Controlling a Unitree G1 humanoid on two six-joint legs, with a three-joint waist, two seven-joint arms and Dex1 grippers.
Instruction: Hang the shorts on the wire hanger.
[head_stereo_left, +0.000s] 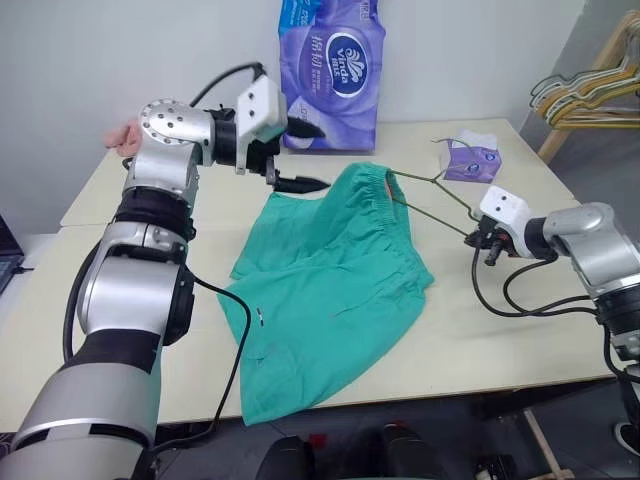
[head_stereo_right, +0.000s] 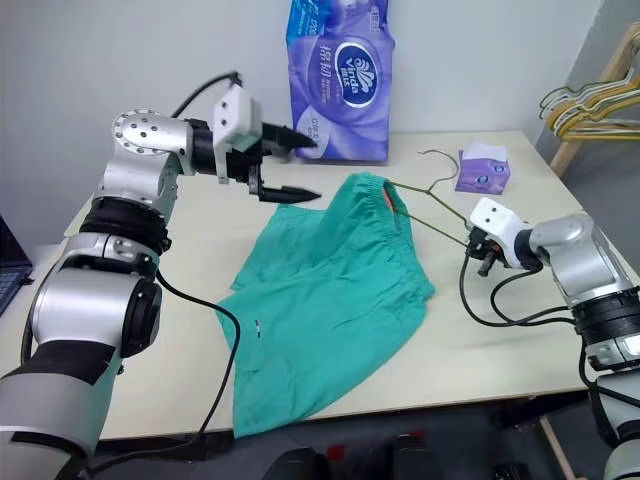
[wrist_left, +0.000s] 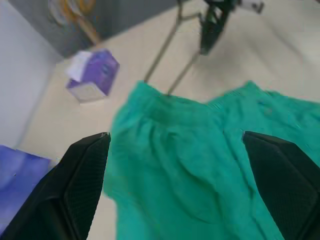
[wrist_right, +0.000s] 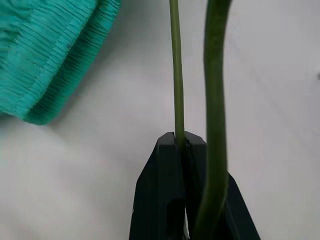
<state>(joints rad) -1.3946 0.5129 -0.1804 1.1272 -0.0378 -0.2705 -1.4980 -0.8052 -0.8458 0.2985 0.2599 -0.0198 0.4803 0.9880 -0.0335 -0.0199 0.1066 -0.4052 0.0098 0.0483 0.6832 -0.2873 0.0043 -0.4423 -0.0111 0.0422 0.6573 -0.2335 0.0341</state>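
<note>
One pair of shorts (head_stereo_left: 325, 290) lies flat on the table (head_stereo_left: 480, 340), waistband toward the right side, one leg hanging a little over the near edge. A small orange tag (head_stereo_left: 389, 186) shows at the waistband. One end of the wire hanger (head_stereo_left: 432, 205) is tucked into the waistband; the rest of it stretches across the bare tabletop to the right gripper (head_stereo_left: 474, 240), which is clamped tight on the wire. The right wrist view shows the thin wire pinched between the closed fingertips, with a second run of wire passing just beside them and the gathered waistband off to one side. The hanger's hook (head_stereo_right: 437, 154) curves toward the tissue box (head_stereo_right: 483, 168).

The left gripper (head_stereo_left: 301, 157) hangs above the far left corner of the shorts with its two fingers spread wide, holding nothing.

Containers: one purple tissue box with a white tissue sticking out of its top, and one tall purple pack of paper rolls (head_stereo_left: 331, 75) standing against the wall, sealed. A pink cloth (head_stereo_left: 122, 137) peeks out behind the left arm. Several hangers (head_stereo_left: 585, 95) hang off a wooden rack at the far right; their count is unclear.
</note>
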